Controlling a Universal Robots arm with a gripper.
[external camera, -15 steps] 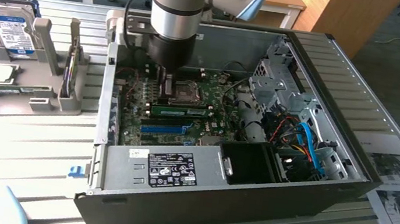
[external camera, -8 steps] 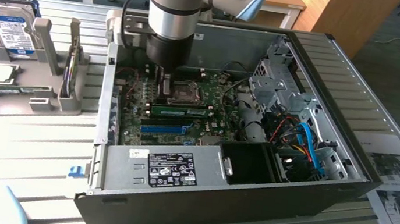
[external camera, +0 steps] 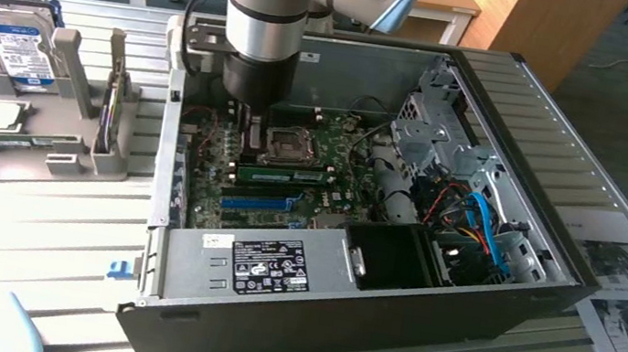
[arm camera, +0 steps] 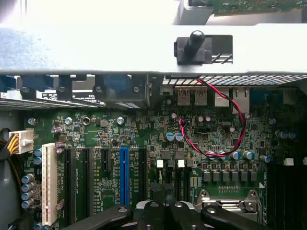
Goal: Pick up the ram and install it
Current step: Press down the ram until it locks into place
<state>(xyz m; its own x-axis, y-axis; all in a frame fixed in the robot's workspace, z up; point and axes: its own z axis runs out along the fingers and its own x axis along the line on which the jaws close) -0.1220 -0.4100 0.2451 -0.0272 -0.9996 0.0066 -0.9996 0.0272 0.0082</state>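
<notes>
The exterior view looked down at an angle from above and in front of the open case point(external camera: 321, 306), standing off far enough to take in the whole case, the table point(external camera: 25, 218) it lay on, the stand point(external camera: 37, 128) at the exterior view's left and the arm point(external camera: 266, 12) dropping in from above. The wrist view looked steeply down from above the case's rim, over the motherboard point(arm camera: 144, 139) and the top of the case's rear wall point(arm camera: 96, 48), with the gripper point(arm camera: 165, 211) at the frame's edge. Both views shared the motherboard, its blue slot point(external camera: 255, 202) point(arm camera: 124, 179) and the CPU socket point(external camera: 286, 143) point(arm camera: 225, 203).
</notes>
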